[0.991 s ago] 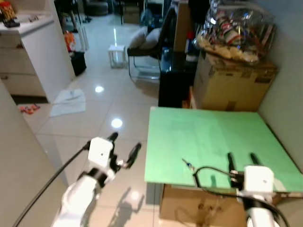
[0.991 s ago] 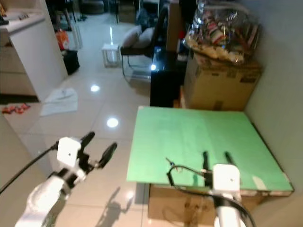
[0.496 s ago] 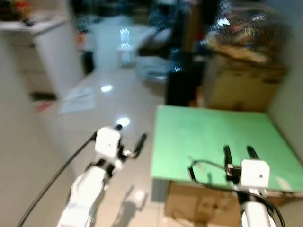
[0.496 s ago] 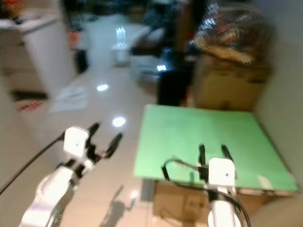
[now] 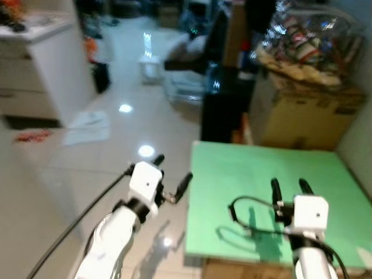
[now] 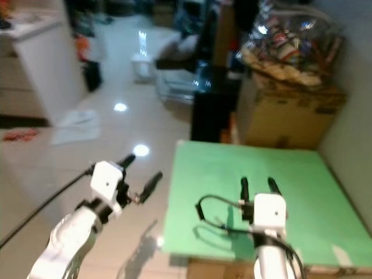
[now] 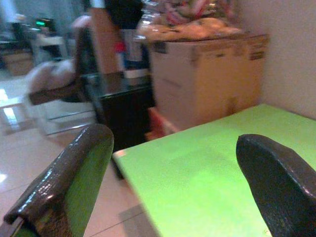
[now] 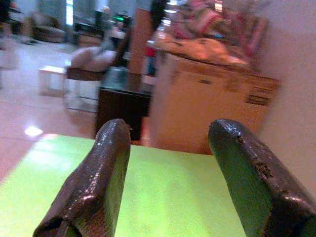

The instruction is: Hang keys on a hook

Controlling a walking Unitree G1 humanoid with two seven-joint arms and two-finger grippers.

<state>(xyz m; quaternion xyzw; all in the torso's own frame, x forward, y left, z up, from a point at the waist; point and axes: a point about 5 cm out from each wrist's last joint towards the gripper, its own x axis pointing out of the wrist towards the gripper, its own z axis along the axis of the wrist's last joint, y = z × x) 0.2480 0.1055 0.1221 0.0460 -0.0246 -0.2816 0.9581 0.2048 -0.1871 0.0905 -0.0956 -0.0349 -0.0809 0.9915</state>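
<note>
Trouble was mostly expected from the blur, tbh. The right hand (image 5: 289,184) was held over the near half of the green surface (image 5: 244,168), its two fingers spread apart with nothing between them. The left hand (image 5: 172,167) was hung just off the surface's 9 o'clock edge, above the floor (image 5: 116,139), with its fingers parted and nothing held as well.

Where the keys lay could not be told. Only a dark shadow and the looped cable (image 5: 239,204) were made out near the 7 o'clock corner, so the keys may well have been hidden under that loop. The hook could not be picked out either.

Things that could have gone wrong, as judged from this:
- a grab could have been aimed at the shadow or the cable instead of the keys, since everything was so smeared
- the keys could have been swept off the near edge onto the floor by the cable or forearm
- the surface could have been bumped, or the cardboard box (image 5: 296,116) at 12 o'clock, if the body was carried too far forward
</note>
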